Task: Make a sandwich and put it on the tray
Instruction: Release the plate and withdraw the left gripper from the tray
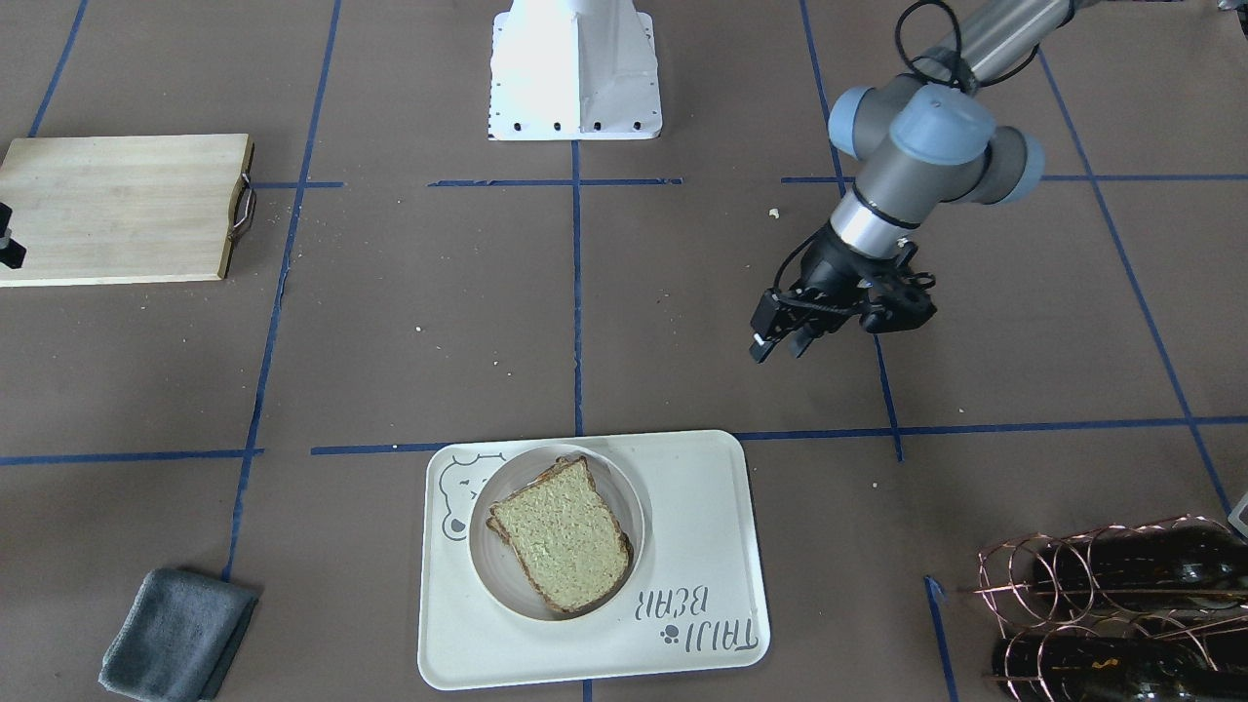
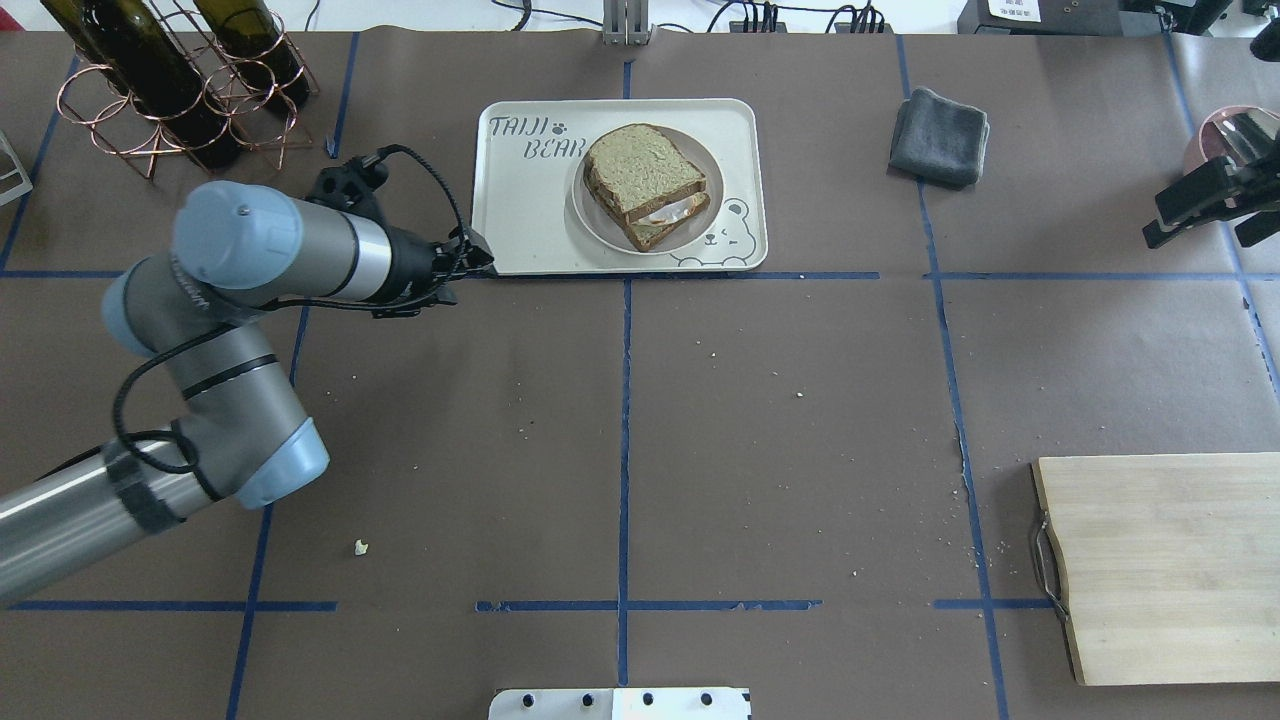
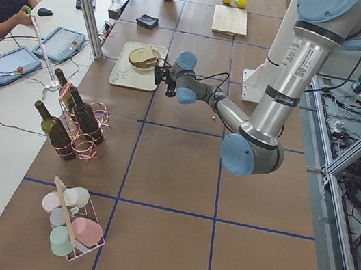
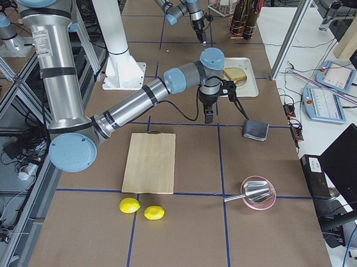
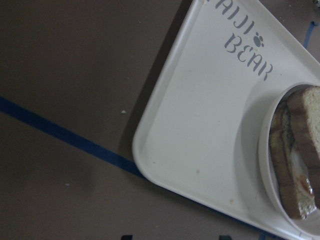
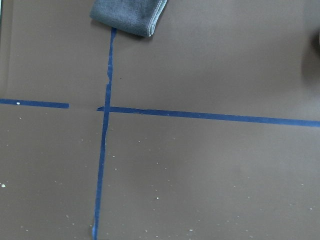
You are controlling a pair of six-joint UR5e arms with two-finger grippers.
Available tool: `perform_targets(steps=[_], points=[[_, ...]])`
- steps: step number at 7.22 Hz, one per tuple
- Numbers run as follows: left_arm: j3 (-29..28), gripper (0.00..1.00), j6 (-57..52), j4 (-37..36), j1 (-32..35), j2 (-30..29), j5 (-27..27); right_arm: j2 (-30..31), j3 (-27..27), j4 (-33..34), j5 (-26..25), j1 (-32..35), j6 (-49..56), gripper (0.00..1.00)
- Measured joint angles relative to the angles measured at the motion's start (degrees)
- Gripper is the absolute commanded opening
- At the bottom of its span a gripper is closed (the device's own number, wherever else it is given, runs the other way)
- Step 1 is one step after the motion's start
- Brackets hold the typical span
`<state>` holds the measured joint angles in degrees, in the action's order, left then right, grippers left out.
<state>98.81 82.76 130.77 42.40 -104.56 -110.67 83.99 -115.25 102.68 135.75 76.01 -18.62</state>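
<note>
Brown taped surface (image 1: 682,341) bears the cream-white bear-printed tray (image 1: 702,526), where the soft, loosely stacked bread-and-egg sandwich (image 1: 565,534) rests on a small round white plate (image 1: 490,575), probably best gripped gently across its crusts, while left fingers (image 1: 759,351) and right fingers (image 2: 1165,232) hang spread, empty.

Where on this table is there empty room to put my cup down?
The broad brown middle between the tray and the cutting board is open, as is the strip between tray and grey cloth. Crowded near the bottle rack and left arm.
</note>
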Motion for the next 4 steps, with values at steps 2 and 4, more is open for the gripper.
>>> perform_targets(steps=[2,4], points=[[8.7,0.65,-19.91,-0.49,7.07,14.54,-4.16,2.19,0.02,1.69,0.24,4.58,8.12,1.0],[11.02,0.65,-43.84,-0.58,18.95,24.83,-10.68,2.47,-0.18,7.69,0.17,8.47,17.44,1.0]])
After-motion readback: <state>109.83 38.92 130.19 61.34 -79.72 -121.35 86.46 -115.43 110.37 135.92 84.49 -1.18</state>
